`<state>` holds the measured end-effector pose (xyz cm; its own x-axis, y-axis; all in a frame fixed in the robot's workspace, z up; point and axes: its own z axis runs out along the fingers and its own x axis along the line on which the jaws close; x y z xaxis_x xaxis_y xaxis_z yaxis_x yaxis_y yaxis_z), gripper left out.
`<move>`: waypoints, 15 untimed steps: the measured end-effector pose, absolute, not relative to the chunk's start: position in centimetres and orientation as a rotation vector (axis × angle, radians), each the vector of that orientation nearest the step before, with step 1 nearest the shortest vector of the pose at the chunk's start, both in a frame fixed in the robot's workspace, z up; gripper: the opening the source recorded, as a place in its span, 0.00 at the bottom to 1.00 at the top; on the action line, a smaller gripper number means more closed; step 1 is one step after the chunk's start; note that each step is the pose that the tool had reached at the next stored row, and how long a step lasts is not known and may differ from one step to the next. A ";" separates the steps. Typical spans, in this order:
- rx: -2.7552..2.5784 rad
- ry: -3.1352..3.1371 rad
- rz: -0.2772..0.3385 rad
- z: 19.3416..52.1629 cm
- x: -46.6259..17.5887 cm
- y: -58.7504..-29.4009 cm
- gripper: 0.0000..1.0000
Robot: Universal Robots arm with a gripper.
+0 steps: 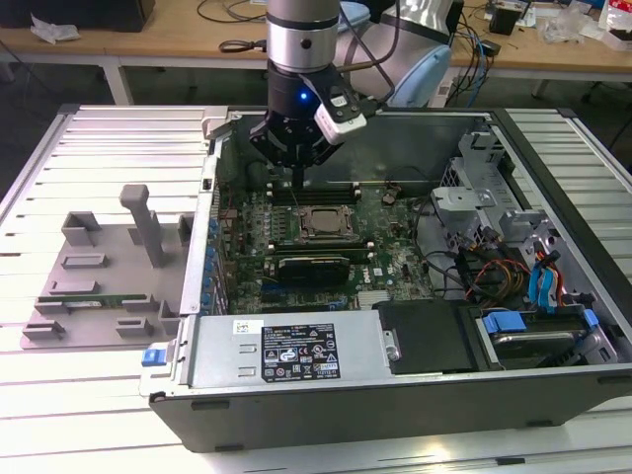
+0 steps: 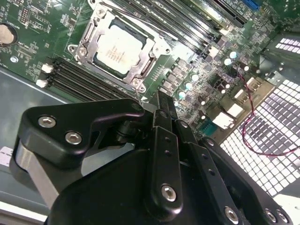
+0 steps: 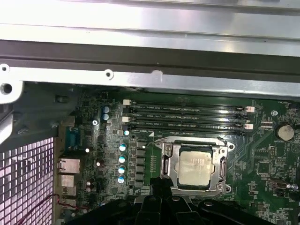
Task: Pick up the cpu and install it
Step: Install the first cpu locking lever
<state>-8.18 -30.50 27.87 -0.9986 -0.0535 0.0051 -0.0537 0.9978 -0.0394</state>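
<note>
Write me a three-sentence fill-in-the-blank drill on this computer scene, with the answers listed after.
1. The cpu lies inside the metal ______ on the green motherboard.
2. In the exterior view, the grey plastic tray lies to the ______ of the open computer case.
3. The tool hangs above the motherboard, holding ______.

Missing words: socket; left; nothing
</note>
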 end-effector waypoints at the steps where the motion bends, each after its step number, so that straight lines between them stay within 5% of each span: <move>1: 0.084 -3.136 0.062 27.9 -8.3 -30.5 0.11; 15: 0.084 -3.136 0.058 27.6 -10.7 -28.8 0.11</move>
